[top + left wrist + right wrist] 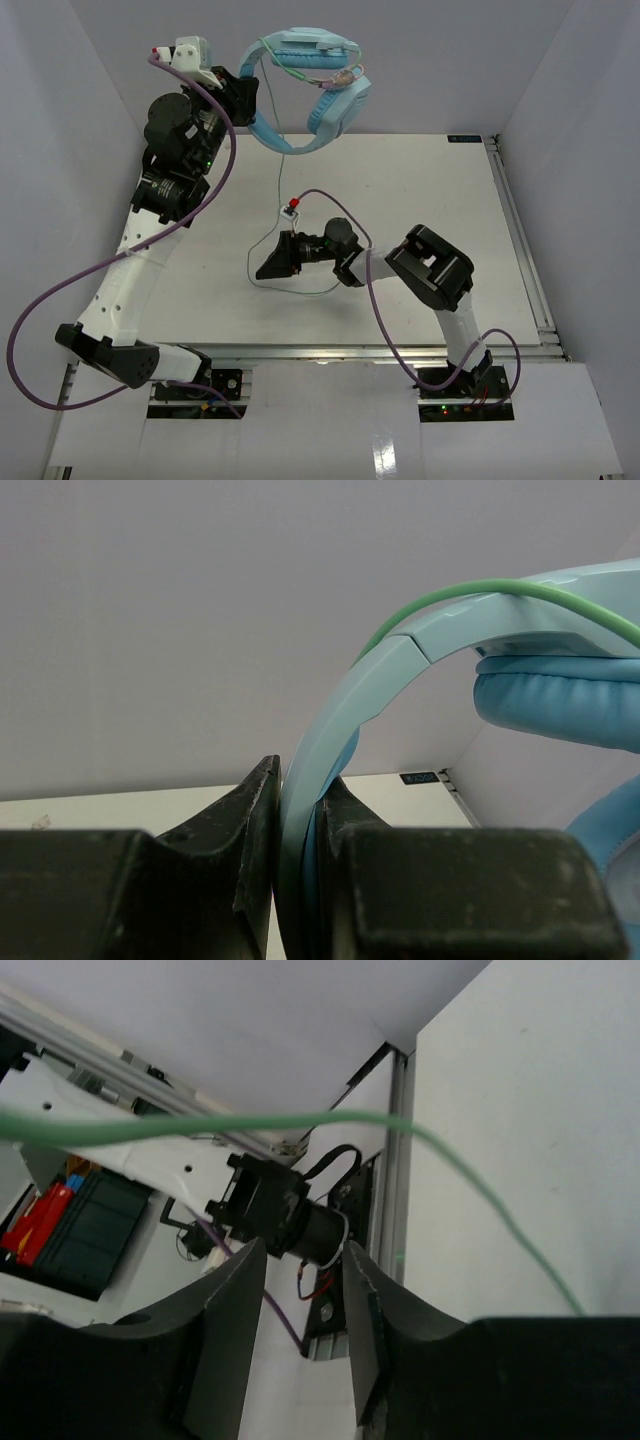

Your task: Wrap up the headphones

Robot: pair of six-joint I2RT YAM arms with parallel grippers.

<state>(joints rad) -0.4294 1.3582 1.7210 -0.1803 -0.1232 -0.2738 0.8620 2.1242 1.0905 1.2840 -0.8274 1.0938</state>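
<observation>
Left gripper (300, 780) clamps the headband (335, 715) of the headphones (338, 108) — held aloft at upper centre of the overhead view; right gripper (302, 1250) jaws stand apart — green cable (300, 1120) crossing beyond its tips.

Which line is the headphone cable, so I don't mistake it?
Start at the headphones that the left gripper holds up near the far edge of the table. A line drops from them onto it and loops by the right gripper: that is the cable. It is thin and pale green; the robot cables are thick and purple.
</observation>
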